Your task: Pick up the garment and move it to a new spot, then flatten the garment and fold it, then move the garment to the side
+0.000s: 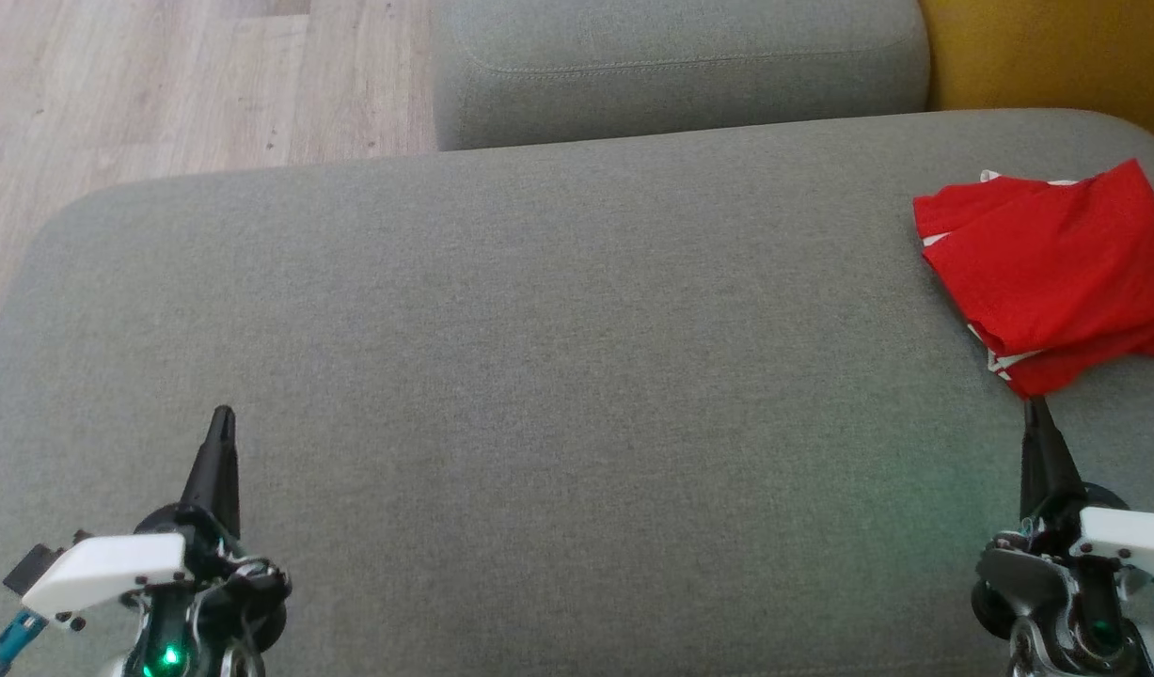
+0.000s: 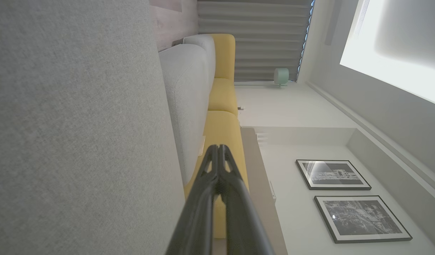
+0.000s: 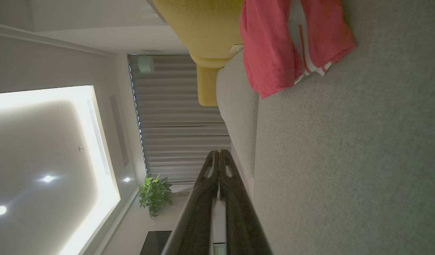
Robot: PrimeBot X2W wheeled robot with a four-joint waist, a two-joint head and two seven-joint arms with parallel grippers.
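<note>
Both my left gripper (image 1: 223, 418) and right gripper (image 1: 1035, 409) rest closed and empty, since I judge the garment (image 1: 1056, 273) folded aside.

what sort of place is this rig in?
Likely a home living room, or a lounge mock-up: a grey sofa, framed prints and a potted plant.

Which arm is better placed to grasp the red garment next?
Probably the right. The right gripper, shut, has its tip close by the red garment at the right of the grey cushion; the left gripper, also shut, is far across it.
</note>
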